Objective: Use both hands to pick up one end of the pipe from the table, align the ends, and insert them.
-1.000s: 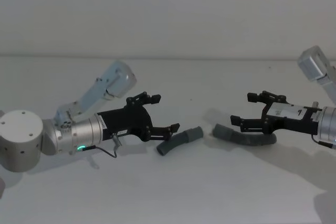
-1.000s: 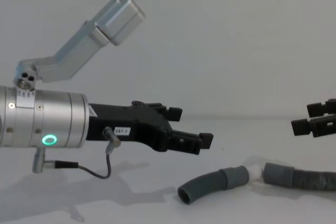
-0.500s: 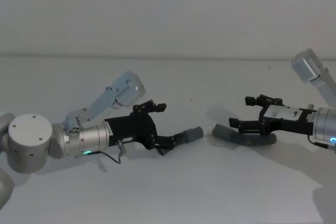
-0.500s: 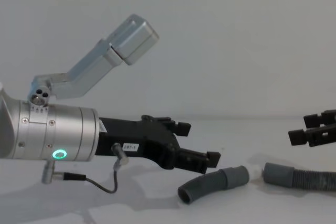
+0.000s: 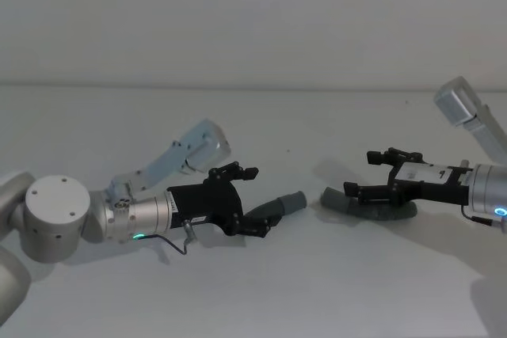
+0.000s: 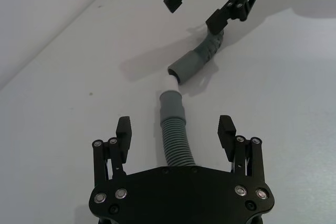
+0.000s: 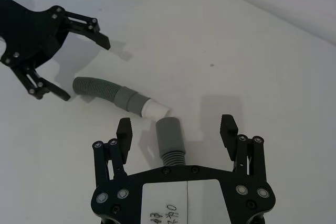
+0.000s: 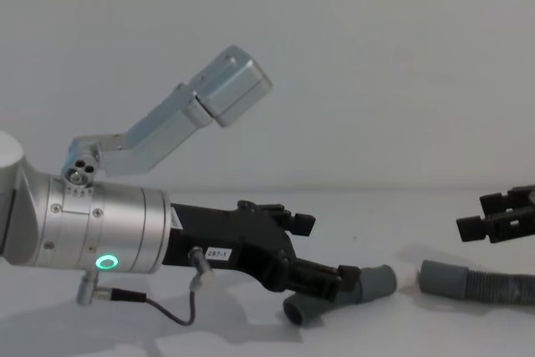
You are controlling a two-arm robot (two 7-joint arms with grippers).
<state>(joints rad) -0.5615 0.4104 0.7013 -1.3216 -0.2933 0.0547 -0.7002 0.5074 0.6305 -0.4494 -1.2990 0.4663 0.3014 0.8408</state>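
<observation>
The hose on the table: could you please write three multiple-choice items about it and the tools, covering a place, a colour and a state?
1. Which tool straddles the hose piece with the white tip?
A. the left one
B. the right one
C. neither

2. The light on the left arm's wrist is:
A. red
B. green
C. orange

3. The right tool has its fingers:
A. open
B. shut on the hose
C. shut on nothing

Answers:
1 A: the left tool has a finger on each side of that piece.
2 B: the ring glows green.
3 A: they stand apart on either side of the plain cuff.
</observation>
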